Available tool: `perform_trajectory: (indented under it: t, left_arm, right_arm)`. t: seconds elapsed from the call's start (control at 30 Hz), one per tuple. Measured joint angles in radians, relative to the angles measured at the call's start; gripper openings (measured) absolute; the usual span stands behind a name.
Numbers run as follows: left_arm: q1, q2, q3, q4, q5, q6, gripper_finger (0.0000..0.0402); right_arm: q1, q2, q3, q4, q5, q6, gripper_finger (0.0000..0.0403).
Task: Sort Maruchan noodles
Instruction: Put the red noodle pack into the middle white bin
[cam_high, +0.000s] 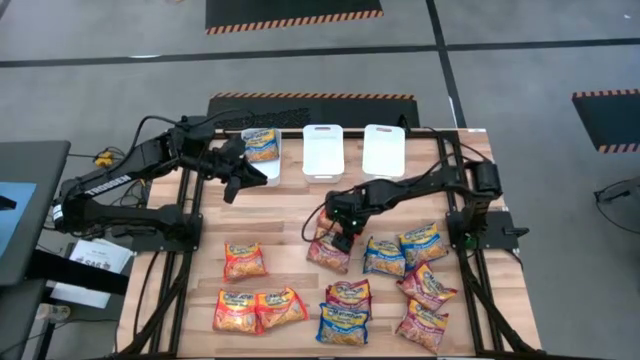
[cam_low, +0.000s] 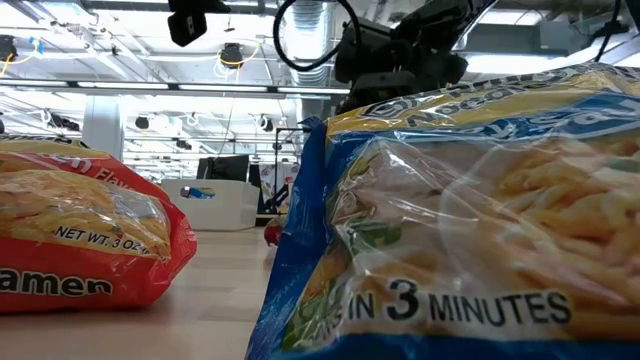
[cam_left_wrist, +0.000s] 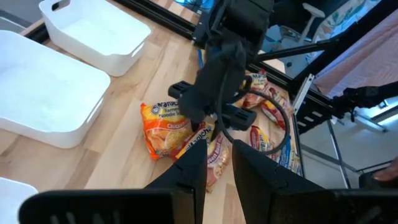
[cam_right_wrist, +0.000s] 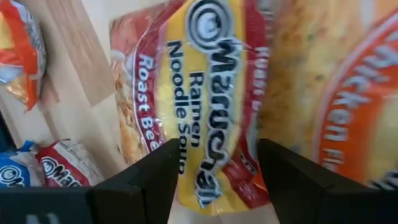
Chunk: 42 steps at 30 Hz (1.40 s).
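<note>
Just right of centre in the high view: the right gripper (cam_high: 343, 238), low over a glossy maroon roast-beef noodle packet (cam_right_wrist: 205, 99) on the wooden table (cam_high: 290, 225), with an orange chicken packet (cam_right_wrist: 348, 93) crowded against it. Jaws spread wide either side of the maroon packet in the right wrist view, nothing held yet. Upper left of the high view: the left gripper (cam_high: 238, 175), hovering beside the leftmost of three white rectangular plastic bins (cam_high: 258, 146), fingers (cam_left_wrist: 194, 171) nearly together with a narrow gap and nothing between them. One blue packet (cam_high: 261, 143) already inside that bin; middle bin (cam_high: 323, 150) and right bin (cam_high: 384, 150) bare. Remaining packets scattered across the lower half: three orange ones (cam_high: 244, 260) at lower left, a mix of blue and maroon (cam_high: 420, 290) at lower centre and right. Main risk, as a judgement: pinching both the maroon and the neighbouring orange packet together, since they lie touching or overlapping, and dropping two flavours into one bin. Slick film likely to slip from a shallow pinch; a hard squeeze likely to crush the noodle block. Both arms near the centre, so a crossing path could clip the left arm.
</note>
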Motion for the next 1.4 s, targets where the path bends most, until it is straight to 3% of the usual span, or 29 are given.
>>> perform_trajectory:
  t: [0.27, 0.7, 1.07, 1.4]
  left_arm:
    - [0.0, 0.0, 0.0, 0.0, 0.0, 0.0, 0.0061]
    - [0.0, 0.0, 0.0, 0.001, -0.001, 0.0, 0.0061]
    - [0.0, 0.0, 0.0, 0.001, -0.001, 0.0, 0.0061]
    - [0.0, 0.0, 0.0, -0.001, -0.048, -0.001, 0.0061]
  right_arm:
    - [0.007, 0.017, 0.0, -0.008, 0.0, 0.022, 0.0211]
    - [0.008, 0.012, 0.001, -0.008, -0.029, 0.051, 0.0016]
    - [0.009, -0.011, 0.102, -0.112, -0.019, 0.022, 0.0006]
    - [-0.02, -0.01, 0.354, -0.34, 0.164, -0.109, 0.0005]
